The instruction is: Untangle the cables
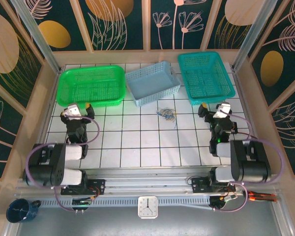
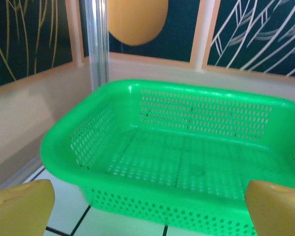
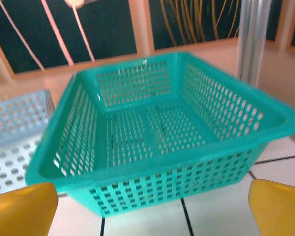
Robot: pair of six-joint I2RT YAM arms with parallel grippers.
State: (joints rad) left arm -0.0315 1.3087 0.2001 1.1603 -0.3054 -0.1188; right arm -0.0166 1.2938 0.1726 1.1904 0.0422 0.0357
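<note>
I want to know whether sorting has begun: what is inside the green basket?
The green basket holds nothing visible: its perforated floor is bare. Its near wall hides the strip just behind it.

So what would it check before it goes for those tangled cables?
1. Cables found: ok, one tangle on the tiles, near the blue basket but apart from it.
2. Left gripper open and empty: ok.
3. Right gripper open and empty: ok.
4. Tiles between grippers and cables look free: ok.
5. Which cable lies on top: cannot tell, too small.
</note>
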